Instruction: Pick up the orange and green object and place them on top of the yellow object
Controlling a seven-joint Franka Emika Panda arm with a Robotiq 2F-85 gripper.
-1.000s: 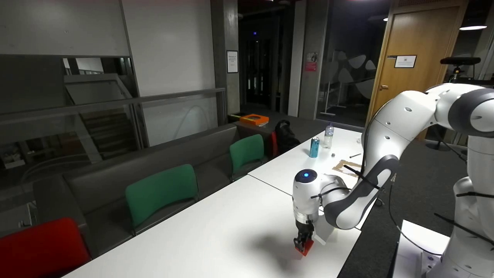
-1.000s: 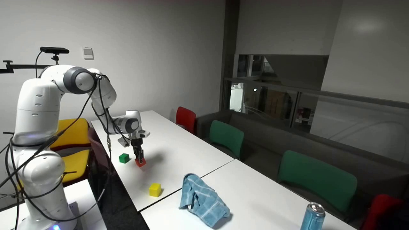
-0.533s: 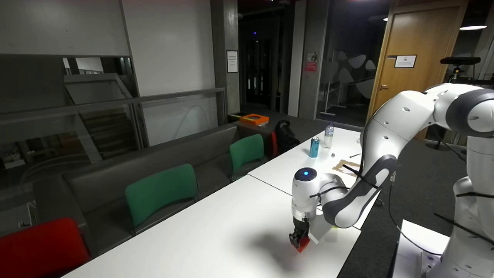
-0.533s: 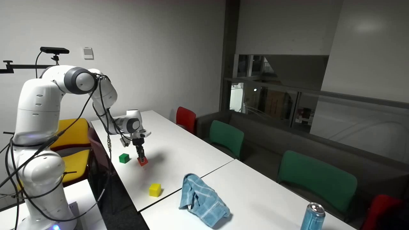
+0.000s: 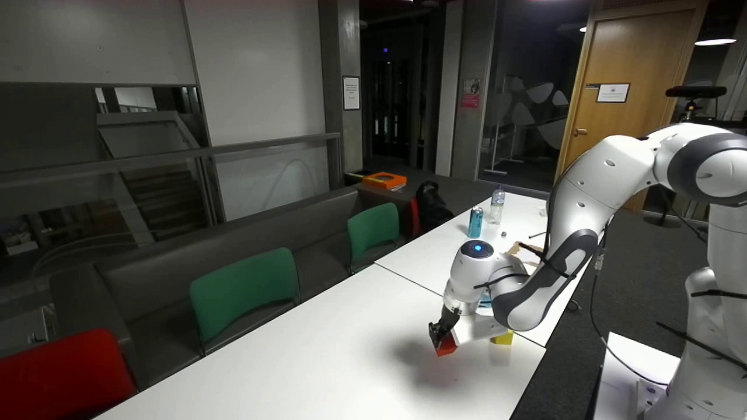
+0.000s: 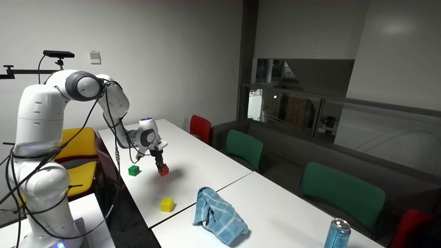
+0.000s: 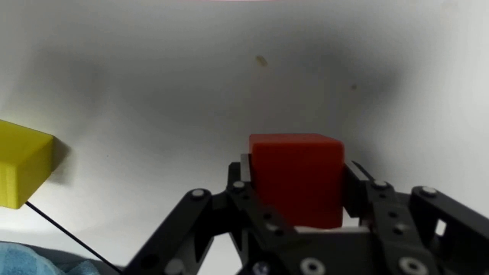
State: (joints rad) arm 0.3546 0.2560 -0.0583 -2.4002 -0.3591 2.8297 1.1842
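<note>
I have the orange-red block [image 7: 298, 191] pinched in the gripper [image 7: 298, 172], between its fingers [image 7: 353, 193], and I judge it clear of the table [image 6: 196, 158]. Near it, by the table edge on the robot's side, the green block [image 6: 133, 170] sits apart, a job for later. The coming move turns on the yellow block [image 7: 25, 164]: in my wrist view it lies off to the left of the held one, well apart, cut by the frame edge. A cube gives me no long axis, and there is just one arm [image 5: 589, 198] to send, but the yellow faces look turned aslant to the fingers, and in both exterior views the gripper leans. I'd carry across, square up and bring the gripper upright before lowering; set down tilted, the orange-red block could slip off. Beyond the yellow block lies the blue cloth [image 6: 220, 217], crumpled, and farther out a blue can [image 6: 337, 234] stands upright
</note>
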